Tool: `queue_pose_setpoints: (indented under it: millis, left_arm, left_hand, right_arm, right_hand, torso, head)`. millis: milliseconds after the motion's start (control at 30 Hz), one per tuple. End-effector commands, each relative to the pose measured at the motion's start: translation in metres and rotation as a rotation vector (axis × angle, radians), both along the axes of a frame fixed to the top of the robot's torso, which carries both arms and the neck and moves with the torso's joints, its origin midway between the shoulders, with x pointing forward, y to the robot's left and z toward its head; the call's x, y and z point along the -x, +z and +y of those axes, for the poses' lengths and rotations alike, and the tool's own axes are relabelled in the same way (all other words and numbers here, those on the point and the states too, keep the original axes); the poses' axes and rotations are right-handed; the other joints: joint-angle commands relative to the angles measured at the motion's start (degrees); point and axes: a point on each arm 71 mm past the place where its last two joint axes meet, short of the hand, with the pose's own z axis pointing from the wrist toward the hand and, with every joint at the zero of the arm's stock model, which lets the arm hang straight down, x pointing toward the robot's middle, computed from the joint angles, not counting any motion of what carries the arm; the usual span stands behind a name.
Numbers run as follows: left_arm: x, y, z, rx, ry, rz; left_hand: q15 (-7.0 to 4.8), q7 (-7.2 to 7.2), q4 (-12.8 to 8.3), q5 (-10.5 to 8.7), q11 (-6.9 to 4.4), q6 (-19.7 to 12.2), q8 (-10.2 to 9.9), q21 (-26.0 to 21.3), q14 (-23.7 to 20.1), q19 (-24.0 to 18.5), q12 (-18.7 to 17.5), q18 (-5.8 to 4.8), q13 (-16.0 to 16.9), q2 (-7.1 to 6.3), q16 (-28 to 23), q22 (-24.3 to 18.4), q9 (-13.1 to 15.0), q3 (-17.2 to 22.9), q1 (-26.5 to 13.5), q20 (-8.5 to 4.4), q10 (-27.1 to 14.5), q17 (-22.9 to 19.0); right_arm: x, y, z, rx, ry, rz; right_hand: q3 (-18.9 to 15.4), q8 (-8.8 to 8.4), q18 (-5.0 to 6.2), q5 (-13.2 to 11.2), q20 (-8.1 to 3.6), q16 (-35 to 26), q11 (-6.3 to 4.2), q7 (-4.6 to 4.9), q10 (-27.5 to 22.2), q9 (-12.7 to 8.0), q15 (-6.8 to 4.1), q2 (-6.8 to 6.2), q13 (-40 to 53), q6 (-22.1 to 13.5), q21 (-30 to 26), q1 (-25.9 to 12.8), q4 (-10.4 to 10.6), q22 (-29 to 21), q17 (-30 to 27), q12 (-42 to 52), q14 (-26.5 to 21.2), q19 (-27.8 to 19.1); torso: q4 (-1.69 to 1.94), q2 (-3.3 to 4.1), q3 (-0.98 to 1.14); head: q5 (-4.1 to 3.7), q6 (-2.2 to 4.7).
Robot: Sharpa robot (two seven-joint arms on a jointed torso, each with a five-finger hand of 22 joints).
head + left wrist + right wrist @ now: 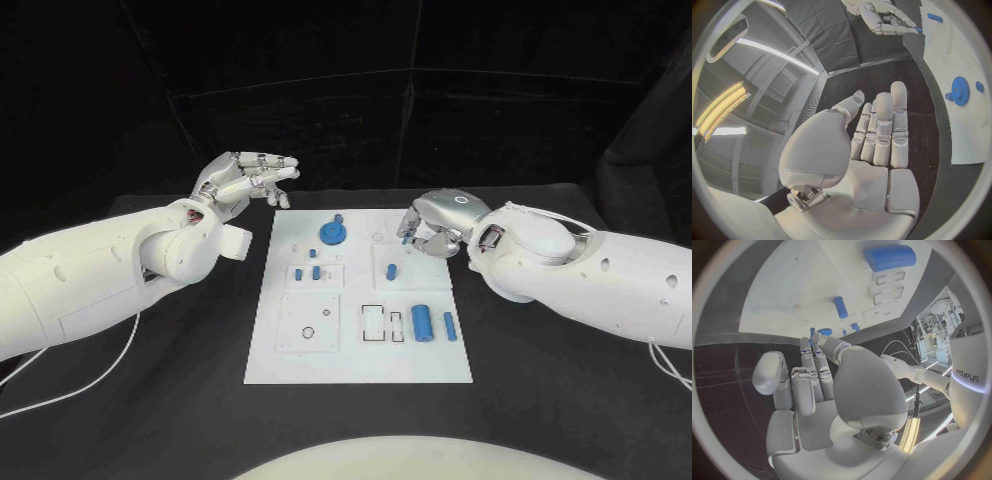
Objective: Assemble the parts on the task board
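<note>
Task board (361,350) flat on the black surface (548,400), long side running near to far, between the two arms. Blue gear (333,234) with a small knob at the far middle of the board; also seen from the left wrist (961,90). Small blue pegs (307,272) in the block just nearer than the gear. Large blue cylinder (421,323) and thin blue pin (449,324) side by side at the near right part of the board, beside two outlined slots (384,322). Small blue piece (391,269) in the right-middle block.

Left hand (248,180) off the far left corner of the board, raised over the surface, fingers (882,127) straight and close together, thumb set apart, holding nothing. Gear to the right of those fingers, well apart from them, no contact.

Right hand (437,222) at the far right edge of the board, palm down, fingers (811,375) curled toward the board. Something blue right at the fingertips (413,237); cannot tell whether pinched or merely touched. Cylinder and pin on the near side of this hand, clear of its fingers.
</note>
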Motion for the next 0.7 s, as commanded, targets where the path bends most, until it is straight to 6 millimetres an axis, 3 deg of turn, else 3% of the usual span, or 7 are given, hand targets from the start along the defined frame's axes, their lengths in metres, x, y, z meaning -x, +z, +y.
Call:
queue_pose_setpoints:
  millis: [33,167,433,600,700]
  left_arm:
    - [0.000,0.002,-0.001,0.012,-0.008,-0.006]
    - [0.000,0.002,-0.003,0.013,-0.011,-0.006]
    - [0.001,0.002,-0.006,0.016,-0.013,-0.010]
    - [0.002,0.003,-0.009,0.024,-0.015,-0.008]
    - [0.002,0.003,-0.010,0.027,-0.017,-0.007]
  left_hand:
    - [-0.01,0.30,-0.28,0.03,-0.04,0.15,0.34,-0.30,-0.57,-0.13,0.33,0.80,-0.01,0.12,-0.32,-0.05,-0.03,-0.04,0.40,-0.38,0.06,-0.04]
    - [-0.01,0.30,-0.28,0.03,-0.04,0.15,0.34,-0.30,-0.57,-0.13,0.33,0.80,-0.01,0.12,-0.32,-0.05,-0.03,-0.04,0.40,-0.38,0.06,-0.04]
    - [0.01,0.34,-0.30,0.03,-0.02,0.11,0.35,-0.35,-0.58,-0.11,0.37,0.79,-0.02,0.11,-0.34,-0.09,-0.04,-0.07,0.41,-0.37,0.01,-0.09]
    - [0.01,0.34,-0.30,0.03,-0.02,0.12,0.36,-0.35,-0.58,-0.11,0.37,0.79,-0.02,0.11,-0.34,-0.09,-0.04,-0.07,0.41,-0.37,0.01,-0.10]
    - [0.01,0.34,-0.32,0.03,-0.02,0.12,0.37,-0.36,-0.58,-0.10,0.39,0.79,-0.02,0.12,-0.34,-0.10,-0.04,-0.07,0.43,-0.37,0.01,-0.11]
  right_arm:
    - [0.009,0.010,0.012,-0.070,0.032,-0.025]
    - [0.019,0.014,0.029,-0.086,0.080,-0.012]
    - [0.029,0.013,0.067,-0.075,0.175,0.021]
    - [0.035,-0.008,0.091,-0.034,0.229,0.080]
    - [0.038,-0.019,0.099,-0.018,0.245,0.108]
  right_hand:
    - [0.45,-0.26,-0.06,0.25,-0.04,0.14,0.37,0.34,0.02,-0.05,-0.19,-0.38,0.08,-0.06,0.18,0.02,-0.03,0.07,15.09,0.04,6.16,0.24]
    - [0.54,-0.26,-0.06,0.32,-0.04,0.14,0.38,0.35,0.03,-0.05,-0.18,-0.43,0.09,-0.06,0.18,0.00,-0.09,0.07,15.09,0.04,6.16,0.23]
    - [0.63,-0.27,-0.05,0.39,-0.05,0.14,0.39,0.37,0.02,-0.05,-0.18,-0.50,0.09,-0.07,0.18,-0.01,-0.18,0.02,15.09,0.02,6.16,0.21]
    - [0.67,-0.28,-0.05,0.42,-0.05,0.14,0.41,0.39,0.00,-0.06,-0.17,-0.49,0.09,-0.09,0.17,-0.05,-0.18,0.01,15.09,0.01,6.16,0.20]
    - [0.69,-0.29,-0.04,0.44,-0.05,0.14,0.44,0.42,-0.03,-0.06,-0.16,-0.50,0.08,-0.12,0.16,-0.12,-0.18,-0.02,15.09,-0.01,6.16,0.18]
  torso:
    - [0.04,0.04,-0.01]
    - [0.14,0.04,-0.04]
    - [0.19,0.12,-0.10]
    - [0.00,0.20,0.04]
    - [0.10,0.12,-0.05]
  head:
    - [0.36,-0.08]
    - [0.70,-0.22]
    - [2.25,-1.10]
    - [3.37,-1.76]
    - [3.50,-2.02]
